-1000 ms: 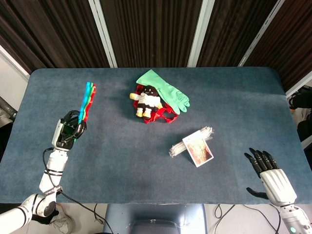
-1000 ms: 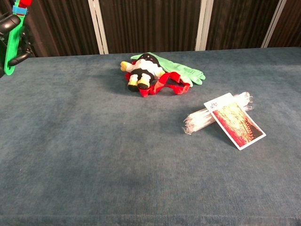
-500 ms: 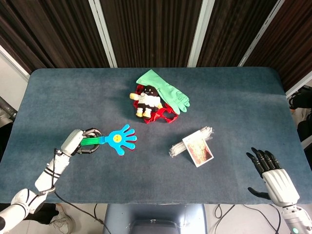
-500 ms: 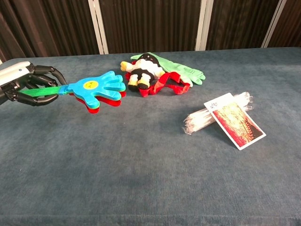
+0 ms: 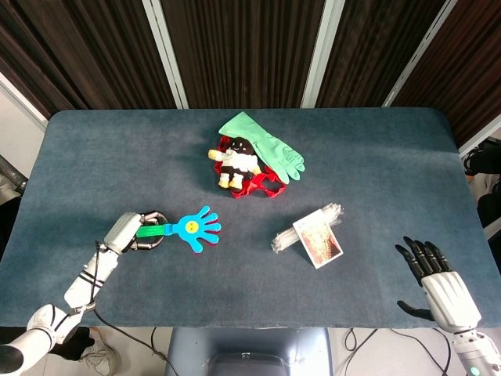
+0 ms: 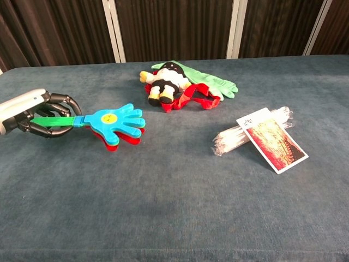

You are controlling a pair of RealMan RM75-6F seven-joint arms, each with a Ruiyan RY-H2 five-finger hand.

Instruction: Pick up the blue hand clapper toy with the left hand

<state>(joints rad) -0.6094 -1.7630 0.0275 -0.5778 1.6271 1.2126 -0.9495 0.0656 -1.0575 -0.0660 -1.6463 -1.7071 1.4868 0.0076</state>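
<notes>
The blue hand clapper toy [image 5: 196, 228] [image 6: 115, 122] has a blue palm with a yellow dot, red layers under it and a green handle. It lies low over the left part of the table, its palm pointing right. My left hand [image 5: 135, 231] [image 6: 39, 113] grips the green handle with its fingers curled around it. Whether the toy touches the cloth I cannot tell. My right hand [image 5: 435, 280] is at the front right edge, fingers spread and holding nothing; the chest view does not show it.
A green rubber glove [image 5: 262, 145] [image 6: 210, 81] and a small plush doll [image 5: 235, 163] [image 6: 163, 83] on red straps lie at the back middle. A clear packet with a printed card [image 5: 316, 236] [image 6: 267, 137] lies right of centre on the blue table [image 5: 376, 164].
My left hand swung the clapper from upright at the far left down to level, then lowered it and moved slightly toward the front. The right hand stayed put.
</notes>
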